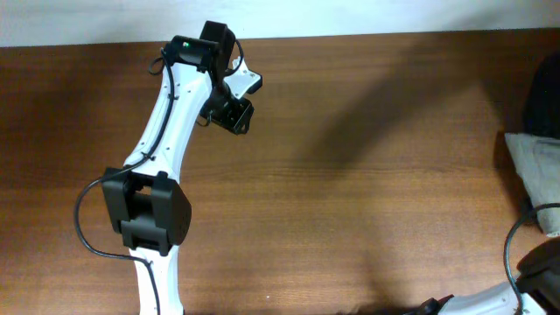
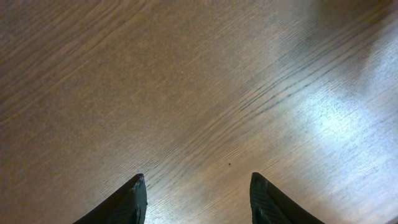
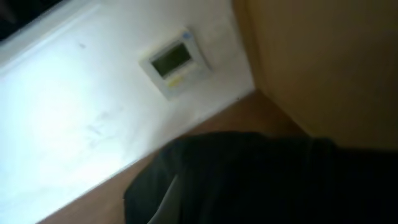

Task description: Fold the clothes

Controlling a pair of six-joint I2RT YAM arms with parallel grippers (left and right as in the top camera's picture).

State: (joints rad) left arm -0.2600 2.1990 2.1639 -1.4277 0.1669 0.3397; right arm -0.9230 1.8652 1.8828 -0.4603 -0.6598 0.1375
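The black clothes (image 1: 544,94) lie in a heap at the table's far right edge, partly cut off. In the right wrist view the black fabric (image 3: 261,180) fills the lower part, with a light grey strip (image 3: 169,200) at its left edge. My right gripper's fingers cannot be made out against the dark fabric. Only the right arm's base (image 1: 535,273) shows in the overhead view, at the bottom right. My left gripper (image 1: 234,114) is far from the clothes, at the back left. It is open and empty over bare wood (image 2: 198,186).
A smaller light grey folded cloth (image 1: 535,171) lies just in front of the black heap at the right edge. The brown wooden table (image 1: 350,192) spans the view. A white wall with a small panel (image 3: 175,61) shows behind the table in the right wrist view.
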